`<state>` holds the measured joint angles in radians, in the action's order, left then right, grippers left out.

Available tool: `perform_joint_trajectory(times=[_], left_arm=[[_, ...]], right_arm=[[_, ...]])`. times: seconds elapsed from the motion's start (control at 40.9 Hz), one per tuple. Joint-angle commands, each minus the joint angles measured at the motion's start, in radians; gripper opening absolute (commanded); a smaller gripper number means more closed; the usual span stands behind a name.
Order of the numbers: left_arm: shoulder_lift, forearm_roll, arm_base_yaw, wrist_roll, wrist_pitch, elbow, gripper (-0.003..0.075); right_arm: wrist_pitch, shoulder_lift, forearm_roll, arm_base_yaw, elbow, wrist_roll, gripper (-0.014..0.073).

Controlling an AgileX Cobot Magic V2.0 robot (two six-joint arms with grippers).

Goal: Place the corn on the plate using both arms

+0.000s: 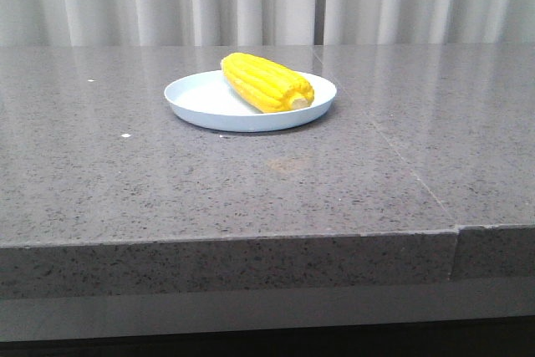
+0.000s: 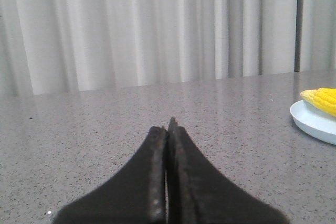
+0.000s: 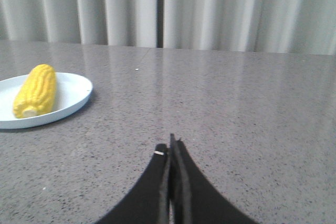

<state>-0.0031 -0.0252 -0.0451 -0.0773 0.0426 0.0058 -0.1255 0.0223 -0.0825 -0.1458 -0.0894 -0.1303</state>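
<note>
Corn [image 1: 266, 82] lies on the plate [image 1: 201, 99], upper centre of the bench [image 1: 251, 181], well apart from both empty, pressed-together jaws.

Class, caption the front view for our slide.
Bright yellow corn cob lying on a round pale blue plate on a grey speckled table.

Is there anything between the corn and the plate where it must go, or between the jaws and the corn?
Nothing visible is in the way. The corn already lies on the plate. Only bare table lies between it and the left gripper and right gripper, both shut and empty.
</note>
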Motion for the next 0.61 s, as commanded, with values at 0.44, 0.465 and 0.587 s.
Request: perform_joint_trajectory(times=[0.44,0.465,0.587], left_arm=[[-0.02,-0.006,0.003,0.005,0.085,0.003,-0.002],[-0.02,-0.006,0.003,0.005,0.085,0.003,-0.002],[-0.02,-0.006,0.003,0.005,0.085,0.003,-0.002]], right_arm=[[0.193,-0.045,0.099,0.082,0.099,0.002,-0.0067],[0.193,-0.045,0.099,0.083,0.099,0.002,-0.0067],[0.193,-0.045,0.099,0.083,0.099,0.002,-0.0067]])
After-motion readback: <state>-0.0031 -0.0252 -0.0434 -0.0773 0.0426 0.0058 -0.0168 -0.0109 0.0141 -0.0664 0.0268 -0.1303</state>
